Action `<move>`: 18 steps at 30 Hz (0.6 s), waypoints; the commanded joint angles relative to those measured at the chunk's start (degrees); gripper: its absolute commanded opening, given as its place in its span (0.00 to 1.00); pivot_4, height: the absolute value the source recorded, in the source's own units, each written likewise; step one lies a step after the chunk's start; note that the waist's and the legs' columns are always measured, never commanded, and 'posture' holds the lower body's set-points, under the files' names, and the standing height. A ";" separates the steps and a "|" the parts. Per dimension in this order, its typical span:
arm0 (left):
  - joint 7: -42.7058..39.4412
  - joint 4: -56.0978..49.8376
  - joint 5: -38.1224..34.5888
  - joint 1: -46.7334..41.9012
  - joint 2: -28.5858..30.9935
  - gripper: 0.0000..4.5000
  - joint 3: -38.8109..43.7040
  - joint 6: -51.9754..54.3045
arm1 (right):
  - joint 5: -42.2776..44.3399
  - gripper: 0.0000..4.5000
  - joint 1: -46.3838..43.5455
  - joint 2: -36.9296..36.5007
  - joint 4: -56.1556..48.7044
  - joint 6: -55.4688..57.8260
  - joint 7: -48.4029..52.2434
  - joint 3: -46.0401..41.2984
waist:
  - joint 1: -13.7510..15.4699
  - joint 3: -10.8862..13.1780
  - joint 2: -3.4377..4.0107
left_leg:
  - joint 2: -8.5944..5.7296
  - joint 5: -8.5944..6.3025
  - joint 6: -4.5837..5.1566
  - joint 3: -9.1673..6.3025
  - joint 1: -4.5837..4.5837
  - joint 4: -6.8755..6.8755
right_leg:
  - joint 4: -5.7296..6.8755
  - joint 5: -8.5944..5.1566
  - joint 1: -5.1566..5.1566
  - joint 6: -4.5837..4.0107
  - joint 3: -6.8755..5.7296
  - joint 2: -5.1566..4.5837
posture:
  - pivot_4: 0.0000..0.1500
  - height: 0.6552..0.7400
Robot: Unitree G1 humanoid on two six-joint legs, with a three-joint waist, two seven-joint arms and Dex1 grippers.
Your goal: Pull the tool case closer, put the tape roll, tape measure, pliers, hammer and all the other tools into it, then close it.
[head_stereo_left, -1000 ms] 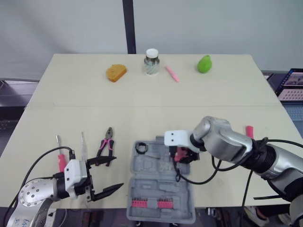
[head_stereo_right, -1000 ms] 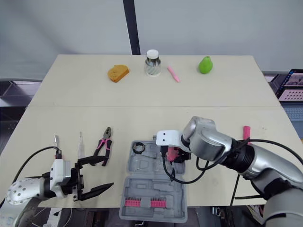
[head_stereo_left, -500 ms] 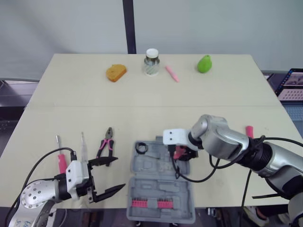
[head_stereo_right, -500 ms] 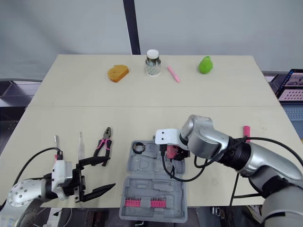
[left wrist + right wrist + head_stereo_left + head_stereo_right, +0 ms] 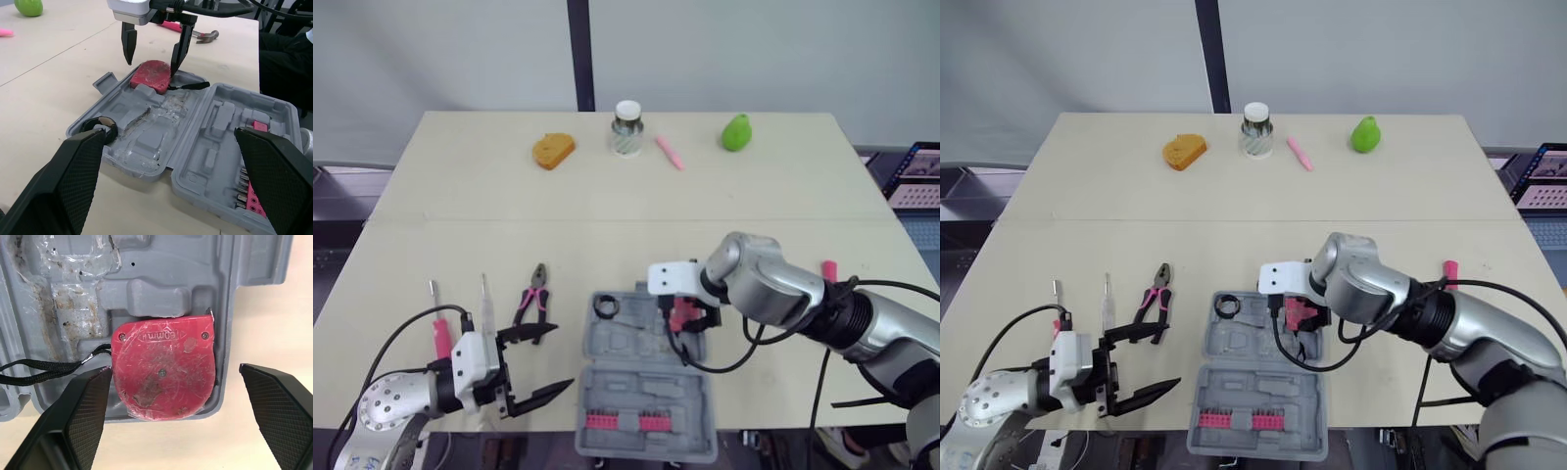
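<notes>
Tape measure (image 5: 164, 369) lies in the open tool case (image 5: 646, 392) just beneath the spread right hand (image 5: 152, 63), while the left hand (image 5: 551, 362), also spread, hovers near the pliers (image 5: 533, 294).

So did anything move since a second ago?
The right hand slid a little to the robot's left and away from it above the tool case. It hangs open over the red tape measure, which lies in the case; whether it was gripped a second ago is unclear. The left hand stayed open near the pliers, and the tape roll, pliers and case kept their places.
</notes>
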 commanded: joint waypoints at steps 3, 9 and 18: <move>-0.63 0.54 -0.11 -0.31 -0.32 1.00 -0.21 -1.20 | 5.29 0.99 0.91 -2.04 -7.57 3.87 0.24 -10.49 | 0.03 0.01 0.01 | 0.00 0.00 -0.01 0.00 -0.01 -0.01 | 0.00 0.00 -0.01 0.00 0.00 0.00 | 1.00 0.47; -0.86 1.40 -0.12 -1.00 -0.38 1.00 -0.24 -1.70 | 12.84 0.99 15.22 -3.50 -8.69 -4.74 -2.06 -28.82 | 0.40 -0.03 -0.08 | -0.03 -0.01 0.00 -0.05 -0.01 -0.03 | -0.06 0.00 0.08 0.00 -0.03 -0.03 | 1.00 0.47; -1.55 2.89 0.01 -2.91 -0.03 1.00 -0.19 -1.95 | 17.77 0.62 30.16 0.55 -3.42 -22.41 -6.53 -43.69 | 0.08 -0.02 -0.08 | 0.04 0.01 0.01 0.07 0.03 -0.07 | -0.09 0.01 0.08 0.02 -0.03 0.05 | 1.00 0.47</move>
